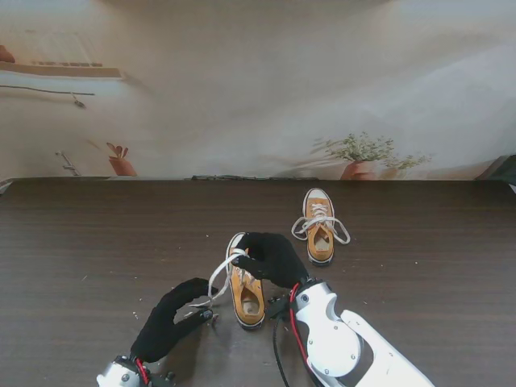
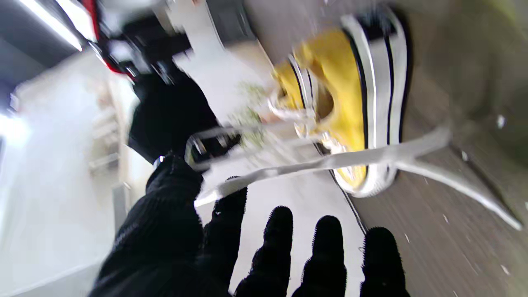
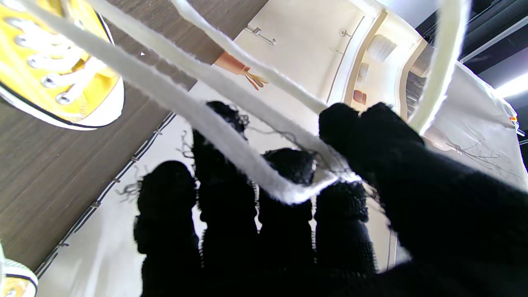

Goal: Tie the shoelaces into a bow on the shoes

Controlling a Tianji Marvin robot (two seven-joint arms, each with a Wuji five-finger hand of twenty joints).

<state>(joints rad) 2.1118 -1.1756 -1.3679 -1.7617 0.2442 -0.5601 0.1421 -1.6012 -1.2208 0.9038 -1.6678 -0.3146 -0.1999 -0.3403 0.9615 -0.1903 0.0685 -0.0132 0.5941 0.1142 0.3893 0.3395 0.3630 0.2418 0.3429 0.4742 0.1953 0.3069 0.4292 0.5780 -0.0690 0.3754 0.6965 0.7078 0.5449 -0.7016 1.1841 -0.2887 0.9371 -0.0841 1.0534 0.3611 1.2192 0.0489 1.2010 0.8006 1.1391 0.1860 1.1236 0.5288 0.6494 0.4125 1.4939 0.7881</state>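
Yellow canvas on the near shoe (image 1: 247,292), white rubber toe, and it sits right under the right hand (image 1: 272,258), toe pointing away from me. That's the one being tied. Its lace (image 1: 219,272) comes up off the eyelets in a loop and runs out toward the left hand (image 1: 173,318), but only the right hand is holding it, and it hangs loose by the open left one.

The right wrist view shows the right hand pinching a fold of lace (image 3: 288,187) between thumb and the fingers (image 3: 284,165), closed on it, with two more strands fanning away toward the shoe (image 3: 62,70). Holding it raised above the tongue probably keeps the loop from collapsing onto the eyelets.

The left wrist view is blurry, but the thumb and first finger look like they're apart, with the lace (image 2: 313,165) just running across them, while the other fingers (image 2: 328,235) stick out straight and free. So I'd say it isn't gripping the lace, though not with total confidence. A loose tail trails onto the table (image 2: 453,247) beyond.

No bow on this shoe yet, I reckon it's mid-knot at best.

The second shoe (image 1: 319,236) sits farther out past the right hand, well apart, laces tied in a bow with loops out to both sides. Wall backdrop (image 1: 242,81) behind.
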